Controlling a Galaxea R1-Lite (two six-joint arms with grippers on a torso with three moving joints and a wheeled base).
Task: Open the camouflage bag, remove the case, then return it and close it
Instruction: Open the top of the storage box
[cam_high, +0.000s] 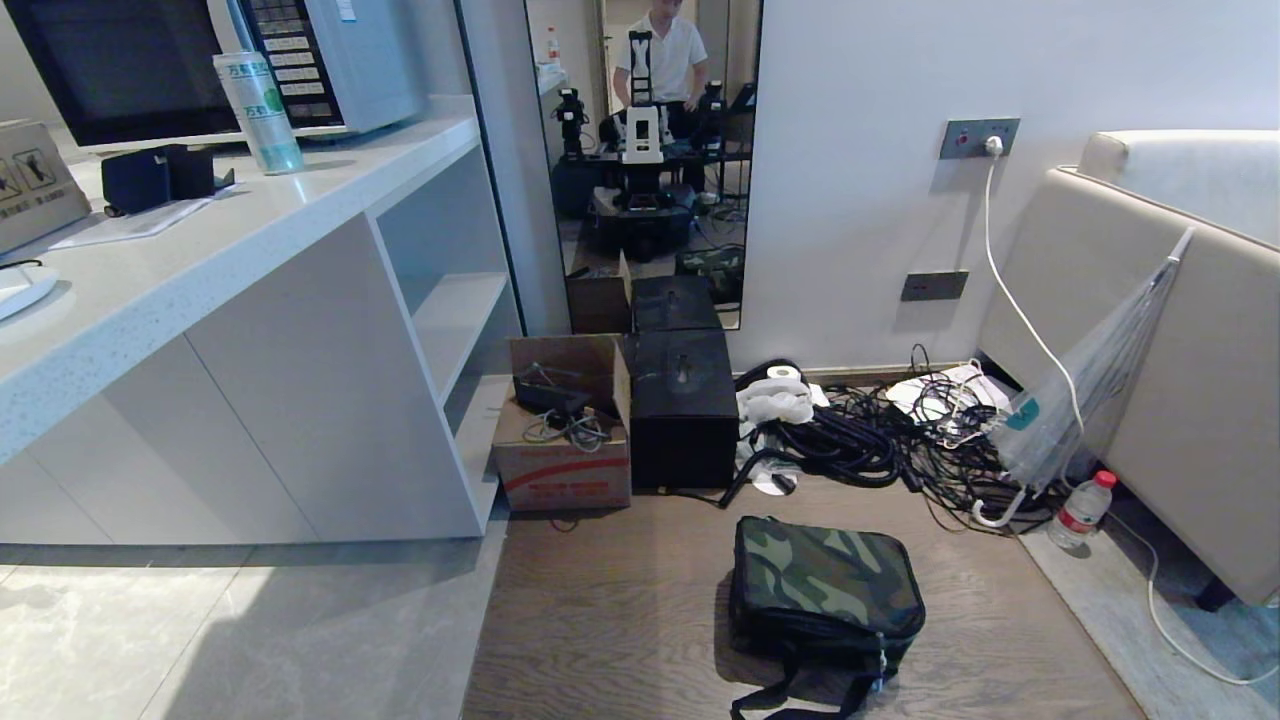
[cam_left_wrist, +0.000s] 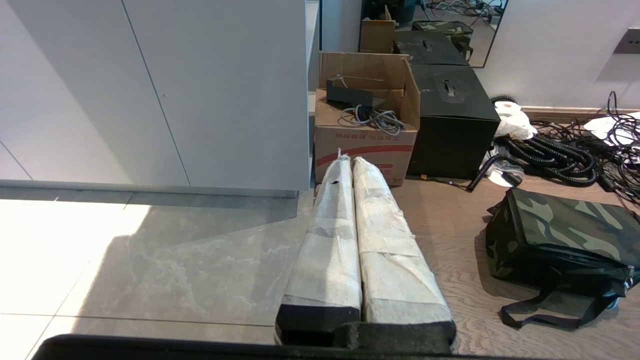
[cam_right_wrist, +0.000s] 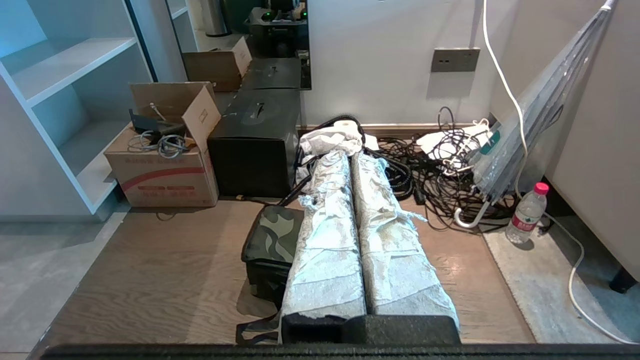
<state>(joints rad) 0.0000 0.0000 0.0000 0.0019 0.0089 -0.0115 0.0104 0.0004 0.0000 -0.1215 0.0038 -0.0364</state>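
The camouflage bag (cam_high: 825, 590) sits closed on the wooden floor, green camouflage top up, black sides, its strap trailing toward me. It also shows in the left wrist view as the camouflage bag (cam_left_wrist: 555, 240) and, partly behind the fingers, in the right wrist view as the camouflage bag (cam_right_wrist: 272, 240). The case is hidden. My left gripper (cam_left_wrist: 348, 159) is shut, its white-wrapped fingers pressed together, hanging over the floor to the bag's left. My right gripper (cam_right_wrist: 345, 155) is shut too, held above the bag's right part. Neither arm appears in the head view.
Beyond the bag stand a brown cardboard box (cam_high: 562, 425) and a plain black cube box (cam_high: 683, 408). A tangle of black cables (cam_high: 880, 440), an umbrella (cam_high: 1090, 380) and a water bottle (cam_high: 1082, 510) lie at the right by a sofa (cam_high: 1180, 330). A white cabinet (cam_high: 300, 350) is at the left. A mirror (cam_high: 650, 150) reflects a person.
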